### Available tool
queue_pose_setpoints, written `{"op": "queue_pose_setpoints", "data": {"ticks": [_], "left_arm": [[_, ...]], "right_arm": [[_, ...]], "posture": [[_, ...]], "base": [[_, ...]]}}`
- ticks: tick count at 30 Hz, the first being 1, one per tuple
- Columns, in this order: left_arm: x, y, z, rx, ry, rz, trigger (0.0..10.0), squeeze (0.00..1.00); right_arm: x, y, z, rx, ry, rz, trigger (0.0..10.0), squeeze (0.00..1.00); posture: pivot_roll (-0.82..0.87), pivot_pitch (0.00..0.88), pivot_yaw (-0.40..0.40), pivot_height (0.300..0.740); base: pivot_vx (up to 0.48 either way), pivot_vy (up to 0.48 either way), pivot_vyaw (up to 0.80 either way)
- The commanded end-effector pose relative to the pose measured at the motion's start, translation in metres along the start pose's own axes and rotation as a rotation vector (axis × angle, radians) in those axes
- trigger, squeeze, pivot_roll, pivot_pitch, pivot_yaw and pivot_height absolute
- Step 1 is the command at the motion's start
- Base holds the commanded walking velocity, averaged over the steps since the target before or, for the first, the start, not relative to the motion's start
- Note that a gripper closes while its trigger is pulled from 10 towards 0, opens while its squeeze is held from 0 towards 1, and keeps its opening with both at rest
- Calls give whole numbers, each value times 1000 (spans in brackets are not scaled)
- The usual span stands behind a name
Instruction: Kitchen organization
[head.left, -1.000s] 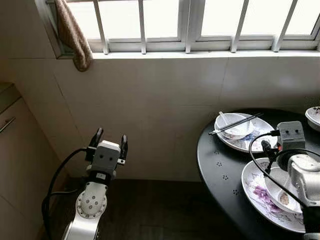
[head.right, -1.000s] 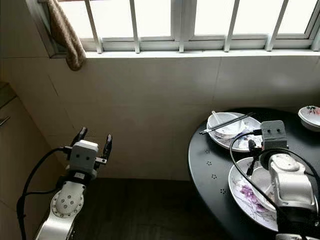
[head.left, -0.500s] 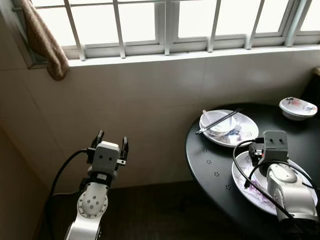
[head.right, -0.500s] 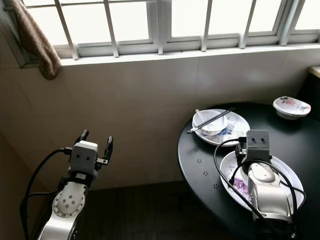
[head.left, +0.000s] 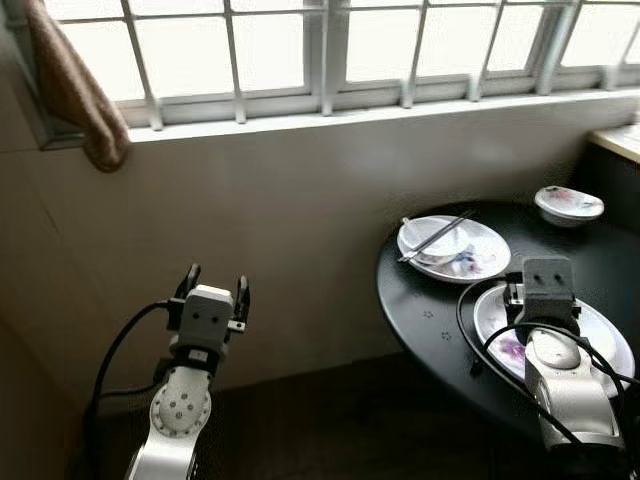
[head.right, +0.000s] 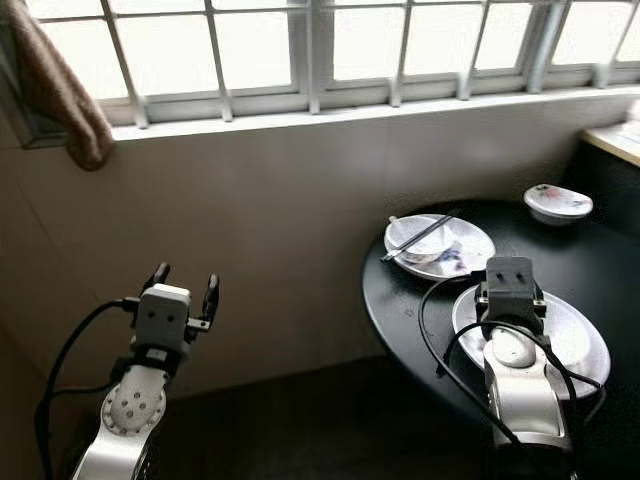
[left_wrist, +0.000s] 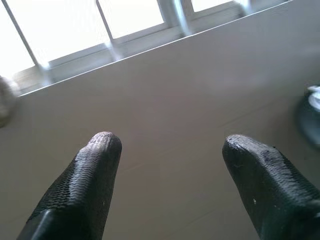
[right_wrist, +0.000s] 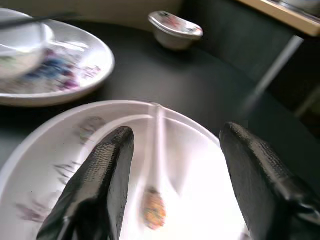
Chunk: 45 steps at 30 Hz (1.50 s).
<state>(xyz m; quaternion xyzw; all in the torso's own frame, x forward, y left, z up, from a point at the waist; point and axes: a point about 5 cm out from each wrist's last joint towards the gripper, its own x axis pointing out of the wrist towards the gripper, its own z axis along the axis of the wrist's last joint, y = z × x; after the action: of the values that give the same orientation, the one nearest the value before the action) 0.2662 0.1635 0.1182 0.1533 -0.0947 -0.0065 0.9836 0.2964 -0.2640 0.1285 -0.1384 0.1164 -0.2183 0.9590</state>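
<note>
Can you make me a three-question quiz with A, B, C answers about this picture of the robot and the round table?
1. Where do the chopsticks lie?
A. on the floor
B. across a bowl on the far plate
C. on the windowsill

2. What colour is the table?
A. black
B. red
C. white

3. How are the right gripper fingers?
A. clamped on a cup
B. pressed together
C. apart, above the near plate

Answers: 1 B, they rest across the bowl. 2 A, the tabletop is black. 3 C, the wrist view shows a gap between the fingers.
</note>
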Motion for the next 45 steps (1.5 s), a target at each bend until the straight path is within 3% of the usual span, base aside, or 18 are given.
{"op": "queue_pose_setpoints", "data": {"ticks": [1, 7, 12, 17, 22, 26, 31, 39, 45], "left_arm": [[0, 0, -1, 8, -2, -4, 10000, 0], [1, -2, -1, 4, -2, -10, 10000, 0], [1, -4, -2, 3, 3, -16, 10000, 0], [2, -3, -3, 7, 8, -18, 10000, 0], [2, -2, -4, 8, 12, -14, 10000, 0], [1, -5, -5, 7, 15, -20, 10000, 0], [2, -6, -5, 5, 14, -21, 10000, 0], [2, -2, -5, 14, 15, -15, 10000, 0], [1, -1, -6, 18, 19, -9, 10000, 0]], "right_arm": [[2, 0, 5, -11, -18, -8, 10000, 0], [6, -5, 10, -31, -33, 6, 10000, 0], [12, -3, 14, -35, -30, 99, 10000, 0], [28, -17, 20, 34, 21, 148, 10000, 0], [35, -20, 21, 49, 78, 219, 10000, 0], [40, -13, 21, 15, 107, 343, 10000, 0], [44, -4, 19, -42, 116, 410, 10000, 0], [53, -6, 13, -67, 174, 406, 10000, 0], [59, -15, 14, -20, 201, 383, 10000, 0]], "posture": [[-78, 0, 7, 740], [-83, 0, 8, 740], [-88, 0, 11, 740], [-84, 0, 6, 740], [-86, 0, 5, 740], [-87, 0, 4, 740], [-82, 0, 3, 740], [-65, 0, 0, 740], [-61, 0, -3, 740]], "base": [[0, 0, 0], [0, 0, 0], [0, 0, 0], [0, 0, 0], [0, 0, 0], [0, 0, 0], [0, 0, 0], [0, 0, 0], [0, 0, 0]]}}
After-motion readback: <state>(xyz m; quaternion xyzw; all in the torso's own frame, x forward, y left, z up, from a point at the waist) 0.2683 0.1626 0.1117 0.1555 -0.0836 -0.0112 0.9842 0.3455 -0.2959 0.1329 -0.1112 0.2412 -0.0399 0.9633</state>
